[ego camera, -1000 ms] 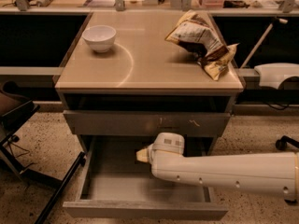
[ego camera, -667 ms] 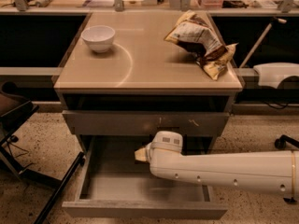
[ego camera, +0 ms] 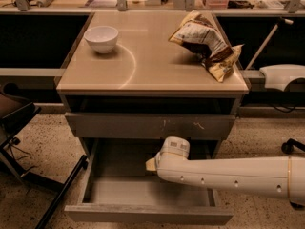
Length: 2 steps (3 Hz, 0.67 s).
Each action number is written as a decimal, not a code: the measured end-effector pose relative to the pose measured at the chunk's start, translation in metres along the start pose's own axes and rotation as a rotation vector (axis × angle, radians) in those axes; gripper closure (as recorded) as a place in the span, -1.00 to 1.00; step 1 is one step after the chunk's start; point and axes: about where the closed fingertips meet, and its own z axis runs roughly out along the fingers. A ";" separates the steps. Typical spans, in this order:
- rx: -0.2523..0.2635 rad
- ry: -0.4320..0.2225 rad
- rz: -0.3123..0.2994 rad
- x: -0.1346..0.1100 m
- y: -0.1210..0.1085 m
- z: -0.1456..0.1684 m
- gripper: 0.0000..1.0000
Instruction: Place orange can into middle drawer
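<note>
The middle drawer point(ego camera: 147, 213) stands pulled out below the near edge of the tabletop point(ego camera: 147, 68), under the shut, scuffed drawer front point(ego camera: 150, 126). The arm reaches in from the right, and the gripper point(ego camera: 151, 164) sits over the drawer's right half, mostly hidden by the wrist. It is shut; whether it holds anything cannot be told. The orange can is not visible; it is neither on the tabletop nor on the bare drawer floor. If it is in the grasp, the sound move is to lower it onto the floor, clear of the walls, release, then lift straight up without catching the scuffed front
</note>
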 end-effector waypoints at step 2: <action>0.048 0.098 0.168 0.059 -0.072 0.041 1.00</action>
